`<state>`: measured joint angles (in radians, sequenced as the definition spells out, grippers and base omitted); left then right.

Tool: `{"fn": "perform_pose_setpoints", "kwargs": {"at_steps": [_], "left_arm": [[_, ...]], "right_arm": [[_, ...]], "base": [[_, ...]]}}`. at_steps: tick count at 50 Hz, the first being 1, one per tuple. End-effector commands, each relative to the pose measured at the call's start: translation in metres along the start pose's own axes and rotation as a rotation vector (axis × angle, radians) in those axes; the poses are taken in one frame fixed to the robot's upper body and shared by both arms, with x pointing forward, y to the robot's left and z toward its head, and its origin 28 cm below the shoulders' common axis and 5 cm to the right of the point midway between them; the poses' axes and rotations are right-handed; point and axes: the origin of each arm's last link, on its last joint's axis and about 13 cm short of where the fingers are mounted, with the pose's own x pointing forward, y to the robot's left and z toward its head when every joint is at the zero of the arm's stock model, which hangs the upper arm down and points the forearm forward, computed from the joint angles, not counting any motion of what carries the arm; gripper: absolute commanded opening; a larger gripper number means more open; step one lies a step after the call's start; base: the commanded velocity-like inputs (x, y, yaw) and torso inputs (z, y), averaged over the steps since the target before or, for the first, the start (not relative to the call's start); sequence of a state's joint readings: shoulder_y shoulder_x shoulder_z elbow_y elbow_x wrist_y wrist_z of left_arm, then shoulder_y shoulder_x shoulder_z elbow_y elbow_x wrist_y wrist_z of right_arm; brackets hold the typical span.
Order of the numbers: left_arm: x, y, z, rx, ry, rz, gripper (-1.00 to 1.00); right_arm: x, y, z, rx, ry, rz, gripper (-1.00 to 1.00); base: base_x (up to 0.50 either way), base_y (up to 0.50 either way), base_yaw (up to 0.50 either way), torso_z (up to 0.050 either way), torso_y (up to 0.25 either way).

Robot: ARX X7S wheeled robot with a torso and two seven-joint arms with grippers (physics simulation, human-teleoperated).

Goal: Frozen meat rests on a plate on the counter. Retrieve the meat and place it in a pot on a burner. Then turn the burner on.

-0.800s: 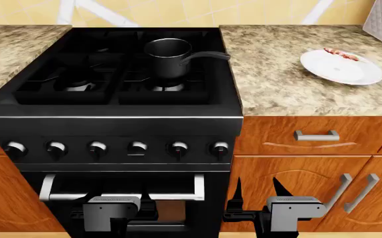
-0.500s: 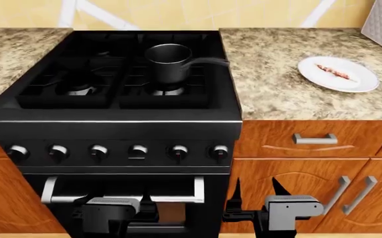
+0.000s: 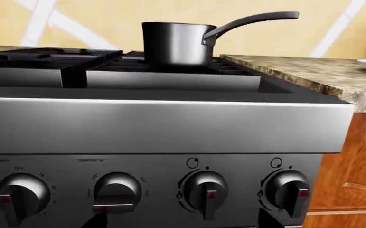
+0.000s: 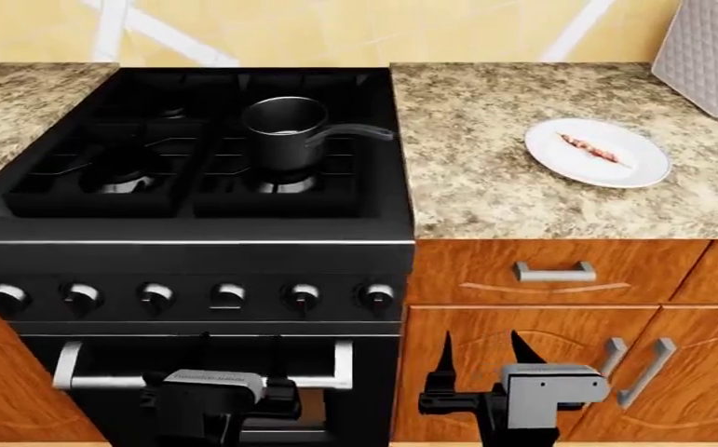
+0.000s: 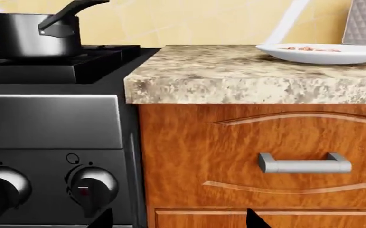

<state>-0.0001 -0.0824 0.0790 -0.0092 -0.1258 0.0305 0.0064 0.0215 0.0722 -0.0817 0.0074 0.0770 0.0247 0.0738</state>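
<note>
The frozen meat (image 4: 589, 147), a thin reddish strip, lies on the white plate (image 4: 632, 169) on the granite counter (image 4: 495, 186), right of the stove. The plate also shows in the right wrist view (image 5: 325, 56). The dark pot (image 4: 284, 128) stands on the front right burner, handle pointing right; it also shows in the left wrist view (image 3: 175, 42). My left gripper (image 4: 237, 352) is low before the oven door, open and empty. My right gripper (image 4: 478, 352) is low before the cabinet fronts, open and empty. Both are far below the counter top.
A row of stove knobs (image 4: 299, 296) runs along the black front panel, with the oven handle (image 4: 197, 380) below. A drawer handle (image 4: 555, 272) and cabinet door handles (image 4: 638, 371) are at the right. A quilted white appliance (image 4: 707, 54) stands at the back right.
The head view has shifted right and up: stove and plate slid left in the frame and the white appliance came more into sight. Both grippers keep their low pose.
</note>
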Motion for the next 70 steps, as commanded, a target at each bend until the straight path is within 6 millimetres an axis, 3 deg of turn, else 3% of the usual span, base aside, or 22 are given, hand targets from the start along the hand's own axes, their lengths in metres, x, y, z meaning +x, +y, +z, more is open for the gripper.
{"fn": "perform_pose_setpoints", "kwargs": {"at_steps": [1,44,54,58,63,70], "left_arm": [[0.001,-0.001,-0.001,0.0,0.009,-0.01,1.0],[0.005,-0.002,-0.008,0.001,0.045,-0.012,1.0],[0.011,0.0,-0.003,0.021,0.063,0.02,1.0],[0.016,0.002,0.018,0.067,0.115,0.037,1.0],[0.019,0.008,0.061,0.087,0.154,0.002,1.0],[0.018,0.016,0.125,0.094,0.105,-0.039,1.0]], "right_arm": [[0.001,-0.001,-0.002,0.007,0.019,-0.002,1.0],[0.008,-0.002,-0.008,0.014,0.063,0.001,1.0],[0.009,-0.003,-0.001,0.011,0.09,0.002,1.0],[0.01,-0.007,0.018,0.011,0.152,0.053,1.0],[0.007,-0.014,0.058,0.012,0.197,0.117,1.0],[0.013,-0.025,0.138,-0.031,0.175,0.192,1.0]], "base": [[0.0,-0.5,0.0,0.05,0.0],[0.0,-0.5,0.0,0.05,0.0],[0.0,-0.4,0.0,0.049,0.0],[0.0,0.0,0.0,0.0,0.0],[0.0,0.0,0.0,0.0,0.0],[0.0,0.0,0.0,0.0,0.0]]}}
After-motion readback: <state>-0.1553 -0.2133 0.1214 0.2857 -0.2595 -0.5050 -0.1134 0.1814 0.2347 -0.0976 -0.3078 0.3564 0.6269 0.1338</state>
